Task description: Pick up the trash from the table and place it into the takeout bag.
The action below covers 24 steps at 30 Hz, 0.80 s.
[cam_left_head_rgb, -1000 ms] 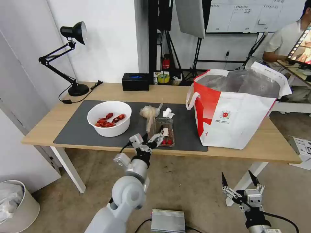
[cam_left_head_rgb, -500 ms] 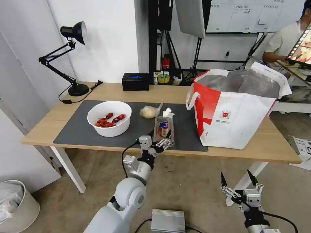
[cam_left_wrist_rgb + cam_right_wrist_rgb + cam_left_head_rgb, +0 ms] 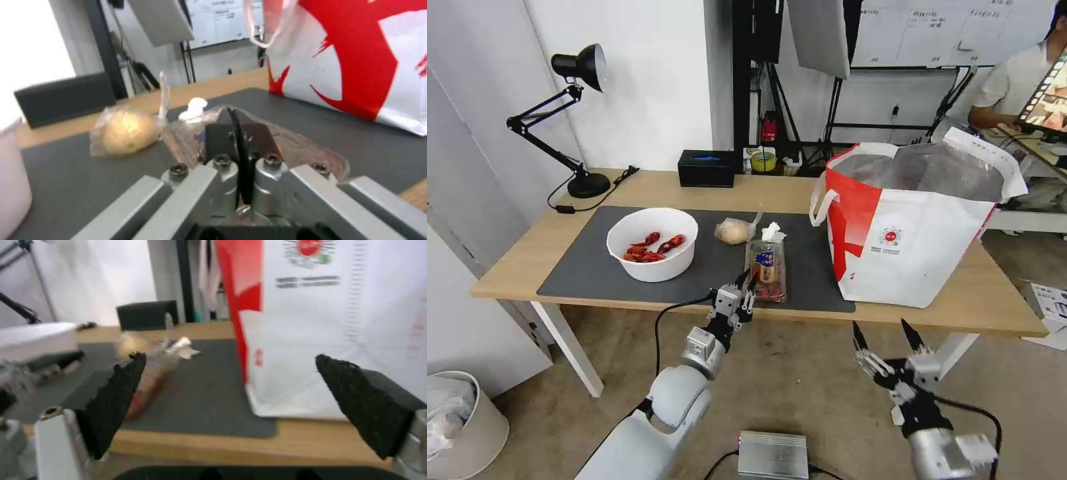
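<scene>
Tray (image 3: 766,271) lies lengthwise front-to-back on mat (image 3: 594,267), left gripper (image 3: 746,283) jaws clenched on its near end.

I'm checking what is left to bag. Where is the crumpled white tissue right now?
In the head view the crumpled white tissue lies on the dark grey mat, just beyond the clear plastic tray, beside the bagged beige lump.

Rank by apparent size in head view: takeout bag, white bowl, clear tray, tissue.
1. takeout bag
2. white bowl
3. clear tray, left gripper at its near end
4. tissue

No close calls; the right gripper hangs below the table.
</scene>
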Available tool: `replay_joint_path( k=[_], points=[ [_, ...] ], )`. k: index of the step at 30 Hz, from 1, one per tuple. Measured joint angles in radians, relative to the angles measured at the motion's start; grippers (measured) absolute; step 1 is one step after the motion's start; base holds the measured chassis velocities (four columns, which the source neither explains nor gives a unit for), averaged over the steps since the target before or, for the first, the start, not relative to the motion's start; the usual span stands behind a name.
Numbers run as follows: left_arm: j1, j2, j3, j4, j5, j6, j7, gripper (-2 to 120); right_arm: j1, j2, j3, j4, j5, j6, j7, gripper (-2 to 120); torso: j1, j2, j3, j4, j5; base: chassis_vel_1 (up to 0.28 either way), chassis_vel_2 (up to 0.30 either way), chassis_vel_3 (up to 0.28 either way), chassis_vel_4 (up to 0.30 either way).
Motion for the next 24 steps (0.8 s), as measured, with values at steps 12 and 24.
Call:
replay_joint_path(
  k=[12, 24],
  points=[
    [-0.032, 0.026, 0.020, 0.038, 0.030, -0.009, 0.027, 0, 0.123, -0.058, -0.101, 0.006, 0.196, -0.137, 0.078, 100, 0.000, 0.000, 0.000, 0.0000, 0.0001, 0.000, 0.000, 0.000, 0.000],
    [-0.050, 0.035, 0.057, 0.089, 0.036, -0.013, 0.029, 0, 0.258, -0.118, -0.141, -0.041, 0.344, -0.215, 0.114, 100, 0.000, 0.000, 0.000, -0.0002, 0.0001, 0.000, 0.000, 0.000, 0.000]
  ],
)
